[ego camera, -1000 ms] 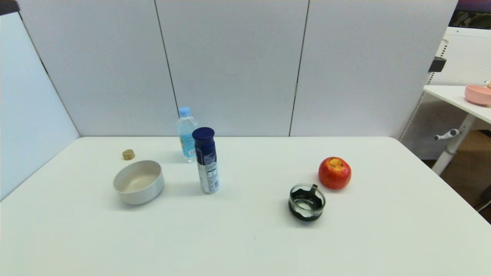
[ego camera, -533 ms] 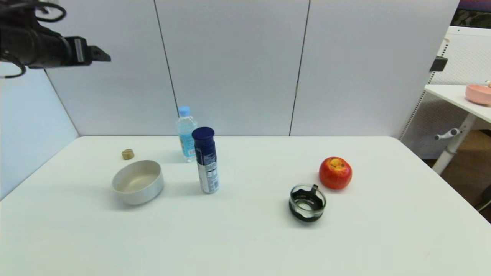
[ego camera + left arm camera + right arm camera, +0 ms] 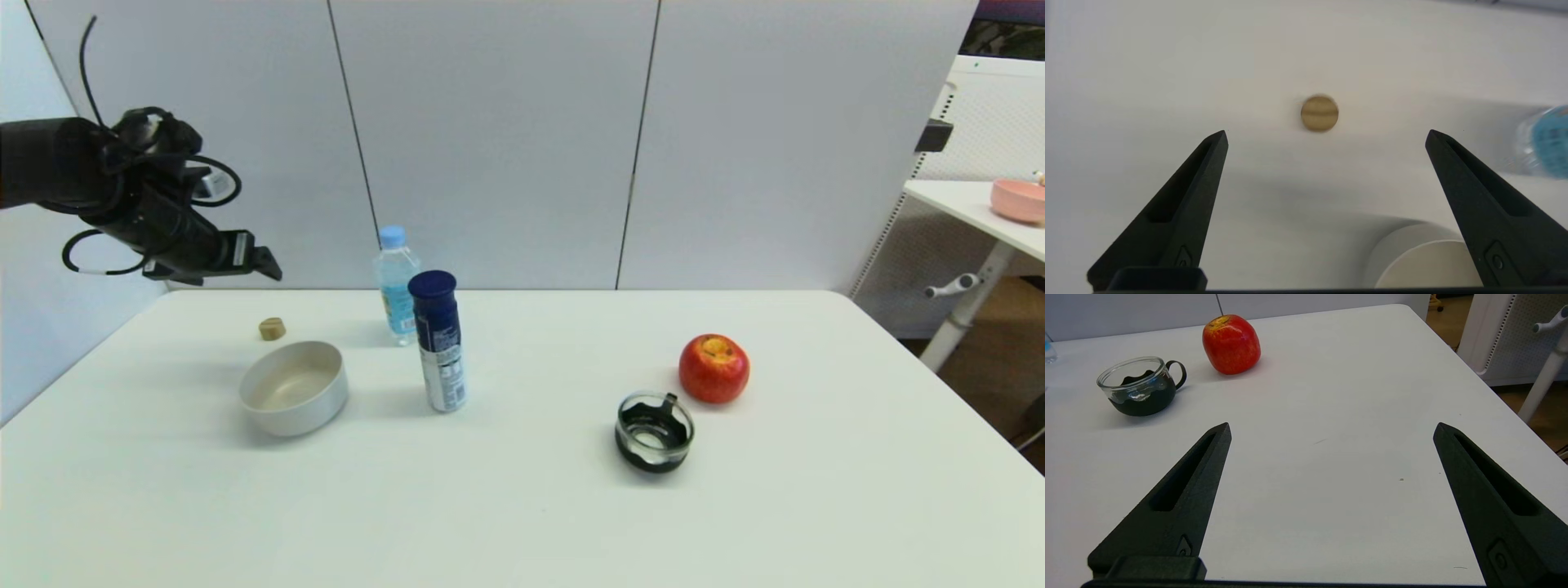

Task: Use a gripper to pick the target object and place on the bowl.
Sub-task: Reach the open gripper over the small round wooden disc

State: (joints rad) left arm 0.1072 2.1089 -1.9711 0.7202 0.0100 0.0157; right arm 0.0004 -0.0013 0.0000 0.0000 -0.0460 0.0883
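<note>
- Head view: showing the left gripper (image 3: 265, 263) hanging in the air above the far left part of the white table (image 3: 522, 490), up over the target object (image 3: 273, 329) and not touching it.
- Left wrist view: looking down past the left gripper (image 3: 1326, 131), with both black fingers (image 3: 1180, 212) spread wide apart and holding nothing.
- Seeing the target object (image 3: 1319, 113) in the gap ahead of the two tips, lying alone on the table, a small round tan thing.
- Sitting just behind the bowl (image 3: 295, 387) and a little to its left in the head view, near it but not touching.
- Peeking in at the edge of the left wrist view: the cream bowl (image 3: 1425, 261), close to one finger.
- Standing to the right of the bowl: a spray can (image 3: 438, 343) with a dark blue cap, and behind it a water bottle (image 3: 397, 284) with a light blue cap.
- Resting on the right side of the table: a red apple (image 3: 713, 368) and, just in front of it, a glass cup (image 3: 653, 429) with a black bottom.
- Right wrist view: showing the right gripper (image 3: 1331, 428) low over the right side of the table, fingers (image 3: 1180, 502) wide apart and holding nothing, well apart from the apple (image 3: 1231, 344) and the cup (image 3: 1139, 386).
- Sitting far off on another table at the right: a pink bowl (image 3: 1017, 201).
</note>
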